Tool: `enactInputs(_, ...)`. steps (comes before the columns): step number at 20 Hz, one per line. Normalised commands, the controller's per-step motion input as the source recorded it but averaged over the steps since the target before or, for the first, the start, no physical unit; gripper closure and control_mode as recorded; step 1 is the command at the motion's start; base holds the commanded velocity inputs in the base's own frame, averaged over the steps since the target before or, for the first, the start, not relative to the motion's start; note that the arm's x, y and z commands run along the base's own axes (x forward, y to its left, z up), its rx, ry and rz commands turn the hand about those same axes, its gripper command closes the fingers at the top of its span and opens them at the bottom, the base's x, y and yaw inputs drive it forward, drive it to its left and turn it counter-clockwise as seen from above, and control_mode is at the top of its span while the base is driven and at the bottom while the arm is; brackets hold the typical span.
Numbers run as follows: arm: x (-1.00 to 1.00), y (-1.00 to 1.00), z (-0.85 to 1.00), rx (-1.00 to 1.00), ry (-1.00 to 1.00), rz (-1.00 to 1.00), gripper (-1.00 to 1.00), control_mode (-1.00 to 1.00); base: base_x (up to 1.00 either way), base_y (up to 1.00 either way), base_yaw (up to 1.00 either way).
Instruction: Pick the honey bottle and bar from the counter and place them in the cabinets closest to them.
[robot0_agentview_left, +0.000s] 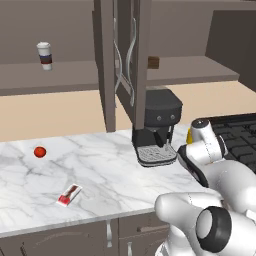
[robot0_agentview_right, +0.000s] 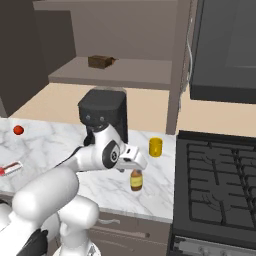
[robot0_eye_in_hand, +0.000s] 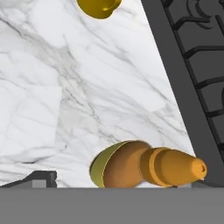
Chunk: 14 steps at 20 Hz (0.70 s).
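- Honey bottle (robot0_agentview_right: 136, 180) upright on the white marble table (robot0_agentview_right: 60, 137), near its front edge, just left of the black stove (robot0_agentview_right: 220, 175).
- Tool (robot0_agentview_right: 134, 161) right above the bottle's cap, at the end of the white arm; fingers hidden, so cannot tell whether apart or together.
- From the hand camera, bottle (robot0_eye_in_hand: 146, 165) seen from above, brown neck and cap pointing toward the stove edge, with marble above and to the left of it.
- Yellow mug (robot0_agentview_right: 156, 147) farther back on the table, apart from the bottle.
- Black coffee machine (robot0_agentview_left: 156, 125) at the back, left of the mug.
- Bar (robot0_agentview_left: 69, 194) flat on the table far to the left, near the front edge.
- Red ball (robot0_agentview_left: 40, 152) beyond the bar.
- Cabinets (robot0_agentview_left: 125, 60) above, doors open, with a small brown box (robot0_agentview_right: 101, 61) on the shelf.
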Motion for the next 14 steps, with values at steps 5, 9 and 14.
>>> enactInputs(5,0.05,-0.16,-0.18,-0.01,0.00,-0.03,-1.00,-1.00,0.00,0.00,0.00)
enactInputs(9,0.00,-0.22,-0.18,0.00,0.00,-0.05,-1.00,-1.00,0.00,0.00,0.00)
enactInputs(14,0.00,-0.13,-0.14,0.00,0.00,-0.06,1.00,-1.00,0.00,0.00,0.00)
